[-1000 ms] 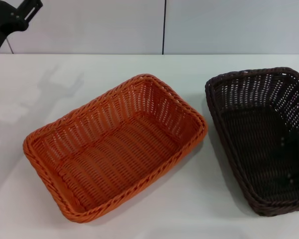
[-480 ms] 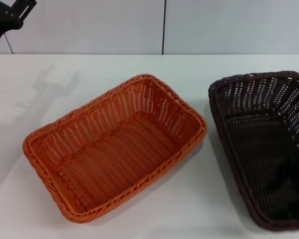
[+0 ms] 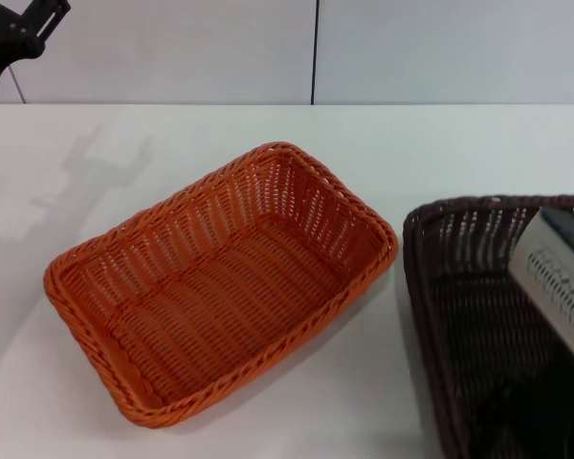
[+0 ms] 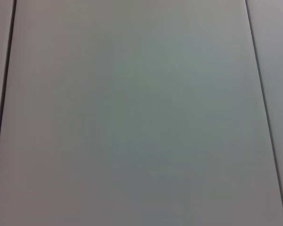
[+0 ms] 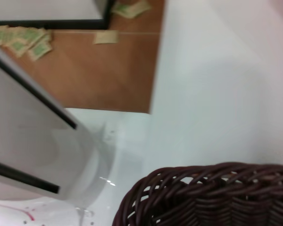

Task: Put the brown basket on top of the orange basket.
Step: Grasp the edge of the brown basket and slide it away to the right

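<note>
Nearer the camera, brown basket (image 3: 478,316) on the table, right arm (image 3: 560,282) reaching into it.

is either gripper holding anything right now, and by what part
Cannot be told: the right arm reaches into the brown basket, its grip hidden. The left gripper, raised aside, holds nothing.
</note>
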`<state>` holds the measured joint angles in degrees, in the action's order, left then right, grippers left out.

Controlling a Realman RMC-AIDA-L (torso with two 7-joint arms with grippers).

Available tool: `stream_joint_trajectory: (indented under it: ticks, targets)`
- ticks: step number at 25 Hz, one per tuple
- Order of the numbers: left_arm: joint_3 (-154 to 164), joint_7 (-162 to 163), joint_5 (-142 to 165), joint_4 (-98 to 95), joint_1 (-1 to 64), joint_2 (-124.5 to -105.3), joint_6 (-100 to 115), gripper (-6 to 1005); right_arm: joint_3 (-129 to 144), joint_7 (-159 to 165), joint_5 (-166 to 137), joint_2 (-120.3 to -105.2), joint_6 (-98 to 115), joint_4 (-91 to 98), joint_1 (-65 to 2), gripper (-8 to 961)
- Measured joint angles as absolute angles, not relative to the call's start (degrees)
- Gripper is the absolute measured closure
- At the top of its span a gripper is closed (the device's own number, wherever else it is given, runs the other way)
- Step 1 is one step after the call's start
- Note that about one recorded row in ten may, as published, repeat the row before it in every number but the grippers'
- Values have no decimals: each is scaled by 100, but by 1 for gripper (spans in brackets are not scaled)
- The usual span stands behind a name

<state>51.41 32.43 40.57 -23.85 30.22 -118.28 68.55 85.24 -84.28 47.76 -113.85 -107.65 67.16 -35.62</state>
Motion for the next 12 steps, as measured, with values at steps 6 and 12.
stream_joint_trajectory:
  ticks: [6, 12]
  targets:
    - [5142, 3248, 3999, -2382, 2995, -11822, 6844, 184, 9297, -8374, 5375, -11339, -10781, 6821, -3648, 373]
    - [5092, 3244, 3970, -2381, 2997, -11807, 6836, 184, 9187, -8383, 5565, -11250, -10785, 6841, -3710, 384]
